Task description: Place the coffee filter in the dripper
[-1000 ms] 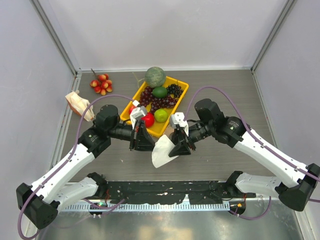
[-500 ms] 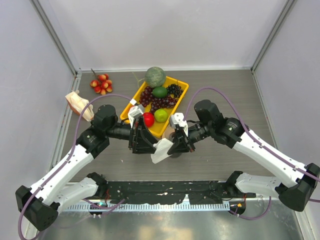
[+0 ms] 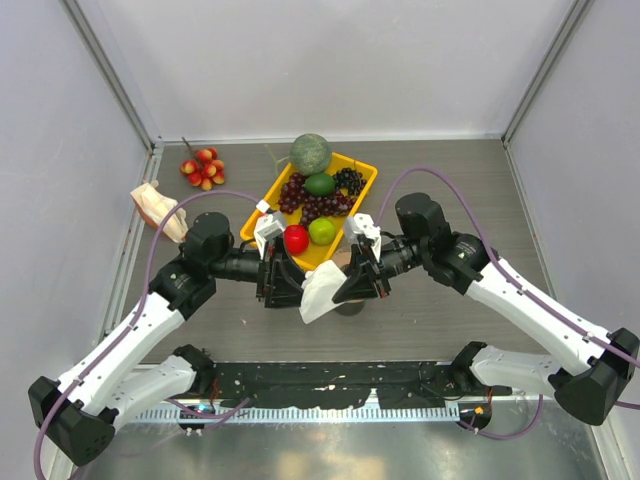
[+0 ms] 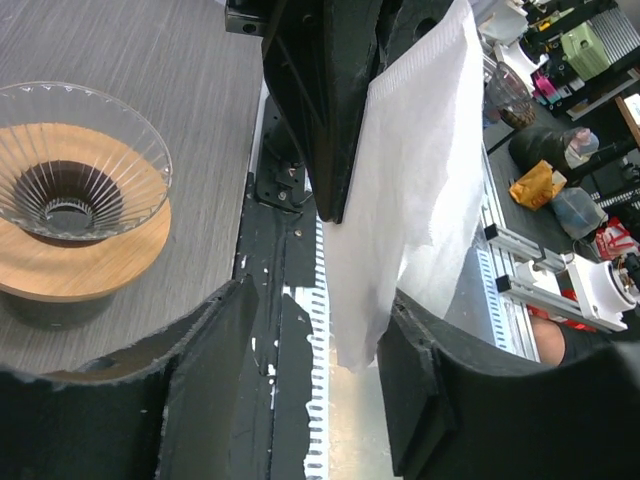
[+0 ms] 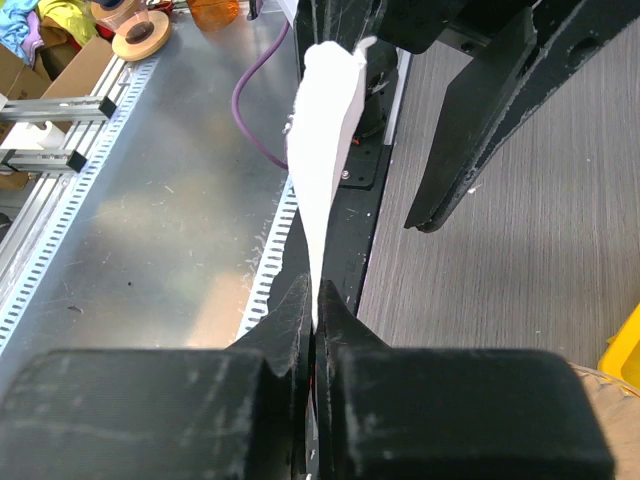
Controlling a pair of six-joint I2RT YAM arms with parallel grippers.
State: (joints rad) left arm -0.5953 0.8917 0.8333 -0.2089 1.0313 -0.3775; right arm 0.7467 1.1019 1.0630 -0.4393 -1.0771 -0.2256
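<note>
The white coffee filter hangs in the air between the two arms, and my right gripper is shut on its lower edge. In the right wrist view the filter rises edge-on from the pinched jaws. My left gripper is open around the filter, whose paper lies close to the right finger. The clear ribbed dripper sits on a tan wooden ring on the table, apart from the filter. In the top view my right gripper hides most of it.
A yellow tray of grapes, limes and red fruit stands behind the grippers, with a green melon at its far end. A cluster of red fruits and a beige paper bundle lie at the left. A slotted metal rail runs along the near edge.
My left gripper has opened and let go of the filter. My right gripper has shut on it and now carries it, slightly higher and farther back.
</note>
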